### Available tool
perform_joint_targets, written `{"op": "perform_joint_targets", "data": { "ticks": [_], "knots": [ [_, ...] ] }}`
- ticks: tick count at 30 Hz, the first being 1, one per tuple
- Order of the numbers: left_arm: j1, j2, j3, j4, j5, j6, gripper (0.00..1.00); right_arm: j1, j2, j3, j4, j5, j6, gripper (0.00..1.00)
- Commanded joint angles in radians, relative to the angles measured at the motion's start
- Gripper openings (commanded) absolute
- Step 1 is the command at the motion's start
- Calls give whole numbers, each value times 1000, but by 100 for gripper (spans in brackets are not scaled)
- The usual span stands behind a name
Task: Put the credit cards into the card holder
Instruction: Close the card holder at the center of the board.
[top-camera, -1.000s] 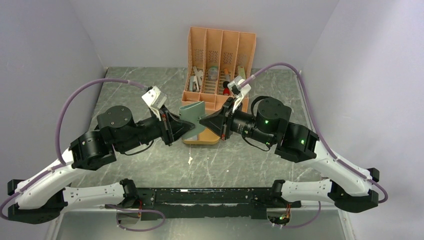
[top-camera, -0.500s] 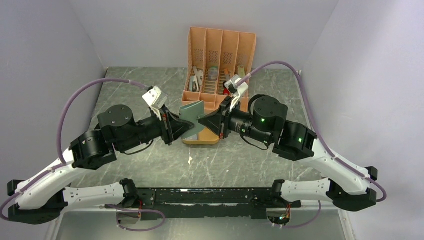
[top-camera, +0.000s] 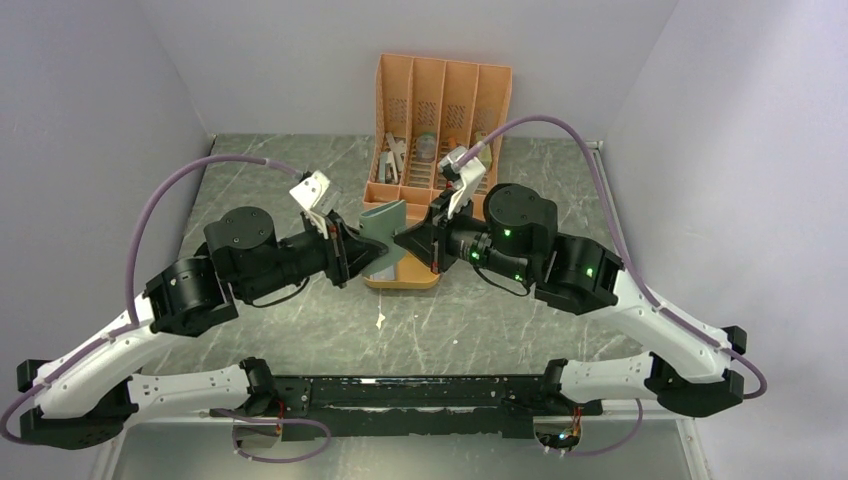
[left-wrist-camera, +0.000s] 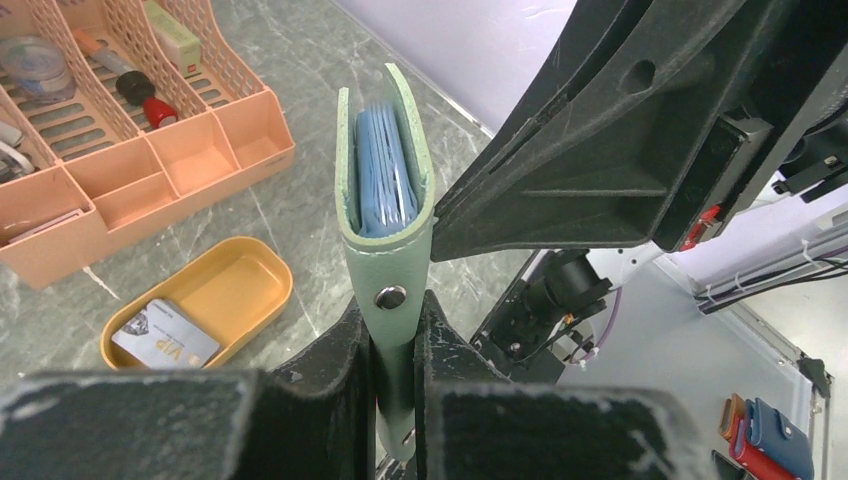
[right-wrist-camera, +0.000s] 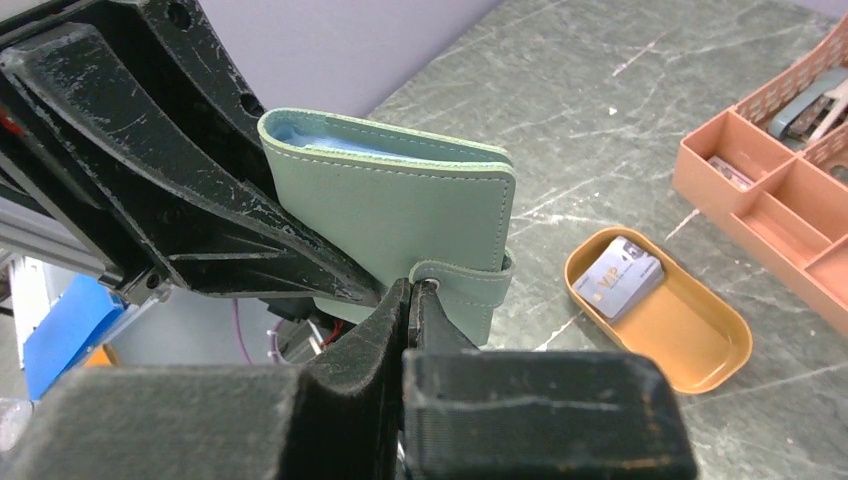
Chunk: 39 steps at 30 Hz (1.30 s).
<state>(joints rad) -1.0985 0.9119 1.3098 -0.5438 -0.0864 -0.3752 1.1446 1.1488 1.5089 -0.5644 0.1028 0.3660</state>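
My left gripper is shut on the lower edge of the grey-green card holder, which it holds upright above the table. Blue pockets show inside its slightly parted top. A strap with a metal snap wraps round its closing edge. My right gripper is shut, and its tips press against the end of that strap; whether the strap is pinched between them does not show. One greyish credit card marked VIP lies in the orange oval tray, below and beyond the holder.
The tall orange slotted organizer stands at the back of the table with small items in its compartments. The oval tray sits right under both grippers. Grey walls close in on the left and right.
The right arm has shifted slightly left, keeping its tip at the card holder. The left arm and the card holder have shifted only slightly.
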Motion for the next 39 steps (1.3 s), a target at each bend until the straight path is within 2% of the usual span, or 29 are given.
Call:
{"op": "perform_joint_targets", "data": {
  "ticks": [1, 23, 26, 29, 30, 34, 39],
  "knots": [
    [-40, 36, 23, 146, 256, -32, 5, 5, 92, 11, 59, 2, 30, 0],
    [-44, 50, -44, 319, 407, -130, 5, 6, 135, -13, 114, 36, 76, 0],
    [-46, 42, -43, 300, 378, -116, 5, 7, 132, -16, 112, 30, 76, 0],
    [-46, 21, -37, 231, 279, -82, 5, 6, 96, -36, 121, 10, 70, 0],
    [-46, 10, -37, 206, 233, -74, 5, 6, 81, -42, 119, 6, 69, 2],
    [-46, -26, -44, 141, 91, -53, 5, 5, 27, -53, 92, -4, 75, 34],
    [-46, -51, -59, 113, 18, -51, 5, 6, -19, -40, 51, -58, 100, 57]
  ]
}}
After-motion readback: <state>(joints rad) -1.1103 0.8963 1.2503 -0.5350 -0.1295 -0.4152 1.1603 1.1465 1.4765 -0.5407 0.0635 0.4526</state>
